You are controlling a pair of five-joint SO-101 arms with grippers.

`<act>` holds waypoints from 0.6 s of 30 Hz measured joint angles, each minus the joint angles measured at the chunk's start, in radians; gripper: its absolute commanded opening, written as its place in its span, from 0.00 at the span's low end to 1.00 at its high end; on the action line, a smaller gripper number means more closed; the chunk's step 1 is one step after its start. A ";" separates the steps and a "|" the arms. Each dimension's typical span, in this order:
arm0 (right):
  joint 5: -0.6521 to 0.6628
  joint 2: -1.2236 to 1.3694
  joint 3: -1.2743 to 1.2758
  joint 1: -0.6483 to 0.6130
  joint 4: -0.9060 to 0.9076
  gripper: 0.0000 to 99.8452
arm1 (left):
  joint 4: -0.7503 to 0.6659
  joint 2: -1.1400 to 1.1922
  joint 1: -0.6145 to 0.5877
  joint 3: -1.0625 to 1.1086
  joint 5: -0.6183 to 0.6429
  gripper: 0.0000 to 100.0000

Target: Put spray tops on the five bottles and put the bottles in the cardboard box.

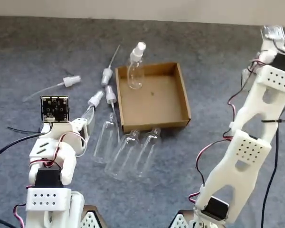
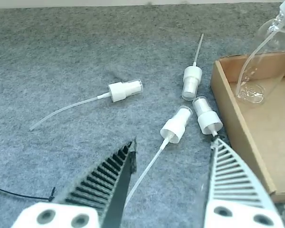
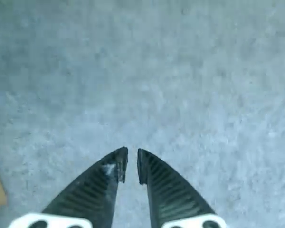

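Note:
A clear bottle [image 1: 135,71] [image 2: 261,66] with a spray top on it leans inside the cardboard box [image 1: 154,122] [image 2: 237,123]. Three clear bottles without tops [image 1: 104,137] [image 1: 123,152] [image 1: 148,149] lie on the carpet in front of the box. Several loose spray tops lie left of the box. My left gripper [image 1: 88,124] [image 2: 173,145] is open just above the carpet, and one spray top [image 2: 175,124] [image 1: 96,99] lies just beyond its fingertips, with its tube running back between them. My right gripper [image 3: 131,159] is shut over bare carpet, holding nothing.
Other spray tops [image 2: 126,89] [image 2: 191,81] [image 2: 207,121] lie close around the left gripper. The right arm [image 1: 256,142] stands tall at the right side of the table. A thin black cable [image 2: 19,194] lies near the left arm.

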 measured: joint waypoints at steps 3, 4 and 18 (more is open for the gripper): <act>0.031 -0.008 0.106 0.044 0.000 0.10 | 0.000 0.000 0.000 0.000 0.000 0.23; 0.046 -0.026 0.158 0.054 0.000 0.11 | 0.000 0.000 0.000 0.000 0.000 0.23; 0.465 -0.801 1.304 0.146 0.000 0.26 | -0.031 0.000 0.000 0.035 0.000 0.23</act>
